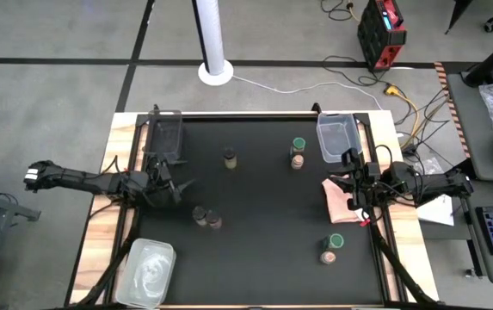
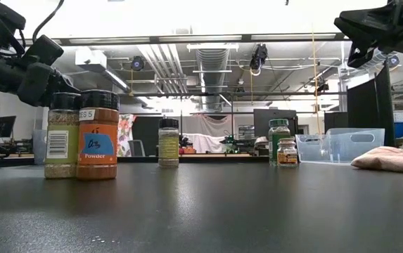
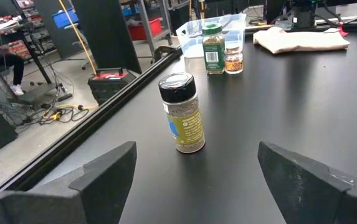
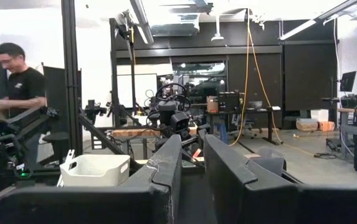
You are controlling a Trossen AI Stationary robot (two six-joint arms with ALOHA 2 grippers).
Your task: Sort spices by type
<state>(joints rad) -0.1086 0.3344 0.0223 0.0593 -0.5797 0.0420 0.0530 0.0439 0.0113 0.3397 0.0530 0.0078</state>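
Observation:
Several small spice jars stand upright on the black mat (image 1: pixel 255 267). A dark-lidded jar (image 1: pixel 230 158) is at the far middle, straight ahead of my left gripper (image 3: pixel 194 180), which hangs open with nothing between its fingers. A green-lidded jar (image 1: pixel 298 145) and a pinkish-topped jar (image 1: pixel 298 161) stand side by side at the far right. Two dark-lidded jars (image 1: pixel 200 213) (image 1: pixel 215 221) stand together near the left. Another green-lidded jar (image 1: pixel 335 242) and a pinkish one (image 1: pixel 329 256) stand at the near right. My right gripper (image 4: pixel 192 167) is shut on nothing, raised above the pink cloth (image 1: pixel 341 200).
Clear plastic tubs sit at the far left (image 1: pixel 164 133), the far right (image 1: pixel 339 136) and the near left (image 1: pixel 147 271). The folded pink cloth lies on the mat's right side. A person stands in the room beyond the table (image 4: pixel 16 78).

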